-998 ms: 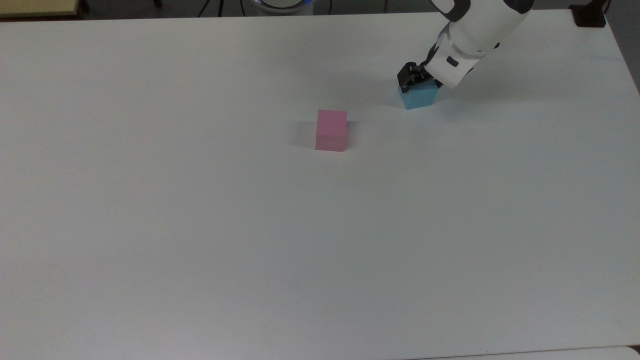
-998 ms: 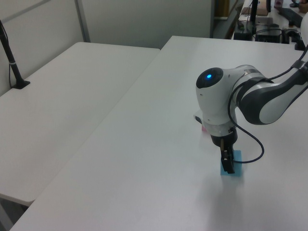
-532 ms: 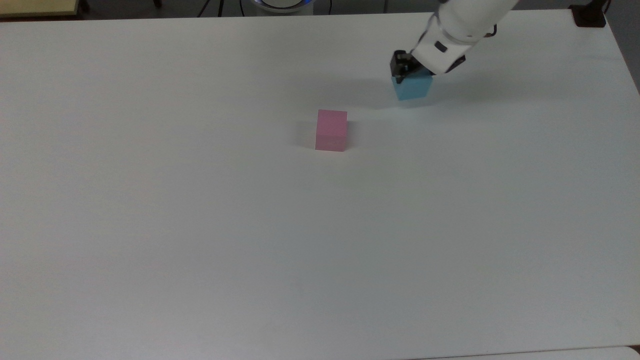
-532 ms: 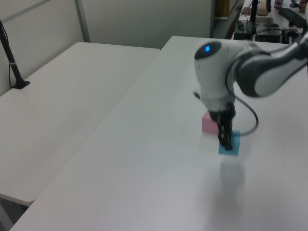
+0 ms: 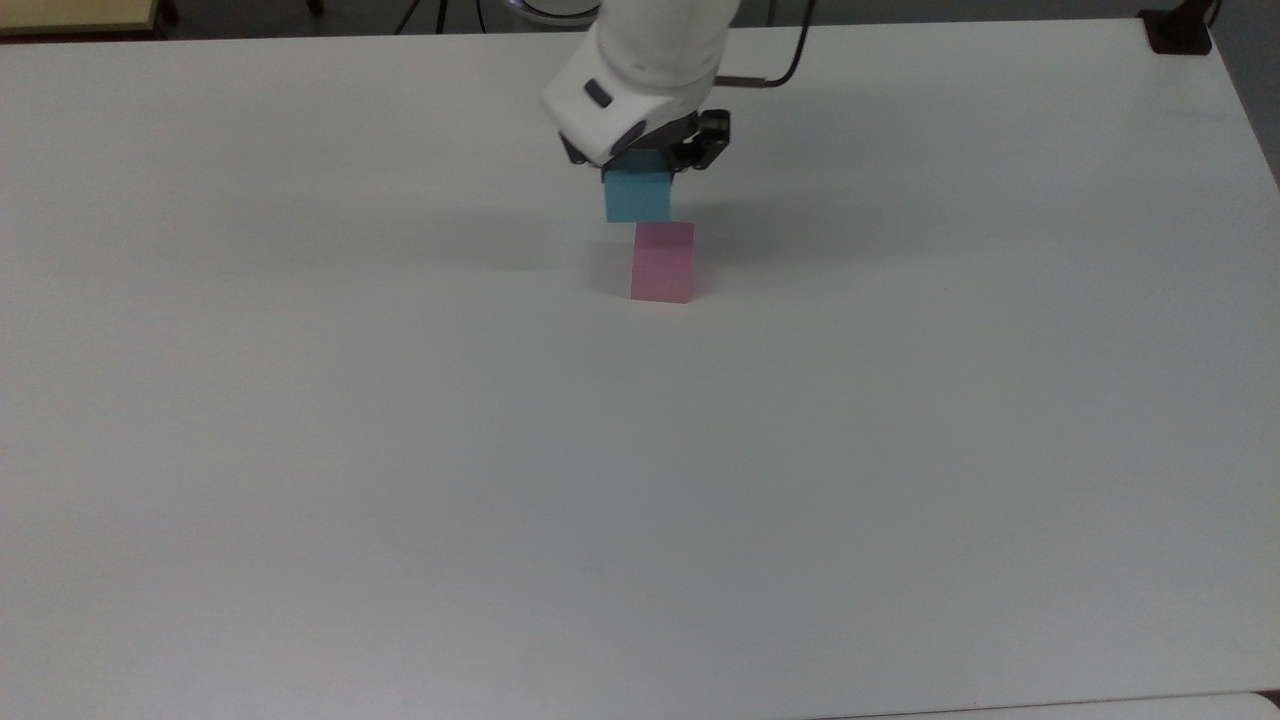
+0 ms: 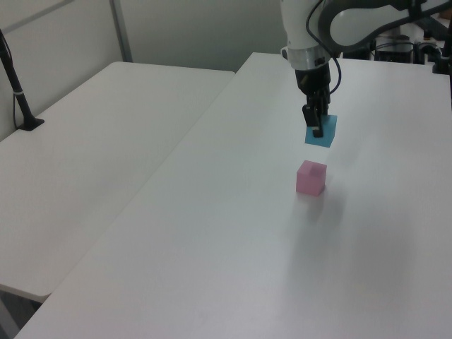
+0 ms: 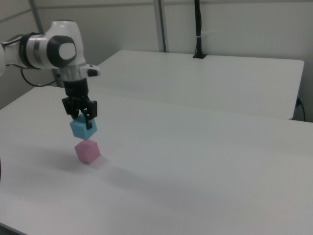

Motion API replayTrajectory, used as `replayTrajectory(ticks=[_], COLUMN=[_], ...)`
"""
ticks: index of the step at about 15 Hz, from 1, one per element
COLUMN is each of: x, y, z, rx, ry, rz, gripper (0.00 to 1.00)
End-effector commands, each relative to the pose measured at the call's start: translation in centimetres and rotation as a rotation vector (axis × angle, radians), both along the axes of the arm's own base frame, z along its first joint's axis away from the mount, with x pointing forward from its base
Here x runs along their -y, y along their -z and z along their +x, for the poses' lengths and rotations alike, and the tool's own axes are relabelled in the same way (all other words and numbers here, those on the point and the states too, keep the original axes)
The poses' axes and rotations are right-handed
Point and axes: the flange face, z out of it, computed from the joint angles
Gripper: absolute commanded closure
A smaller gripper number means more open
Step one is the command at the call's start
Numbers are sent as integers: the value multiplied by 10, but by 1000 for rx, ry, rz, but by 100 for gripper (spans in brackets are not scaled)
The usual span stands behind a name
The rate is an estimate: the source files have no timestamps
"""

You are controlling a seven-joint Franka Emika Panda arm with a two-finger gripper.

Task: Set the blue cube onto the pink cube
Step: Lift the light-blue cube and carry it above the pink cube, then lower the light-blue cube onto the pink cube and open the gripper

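Two small matte cubes show in the top view: the light-blue cube (image 5: 637, 196) is clamped between the fingers of the black two-finger gripper (image 5: 640, 160), just above the pale-pink cube (image 5: 662, 262) resting on the white table (image 5: 400, 450). From the left view, the blue cube (image 6: 321, 131) hangs in the air, apart from the pink cube (image 6: 311, 177), its faces slightly turned. From the right view, the blue cube (image 7: 83, 128) sits tilted in the gripper (image 7: 81, 116) directly over the pink cube (image 7: 87, 151), near but not touching.

In the left view the gripper (image 6: 316, 128) holds the blue cube (image 6: 322, 131) in the air above the pink cube (image 6: 311, 177), which rests on the white table (image 6: 212, 233).
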Motion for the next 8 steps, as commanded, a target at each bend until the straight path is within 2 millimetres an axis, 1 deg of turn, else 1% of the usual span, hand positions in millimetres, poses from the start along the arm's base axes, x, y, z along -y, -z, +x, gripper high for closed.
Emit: replayTrajectory(ticks=[1,3,6,8], x=[-10,-13,-17,-23], y=[36,39,42,56], z=[9,11,17,16], rx=[-26,-8,33,15], ry=[-24,-18,14,8], rz=[-3,1,9,3], gripper=[82,82,75,74])
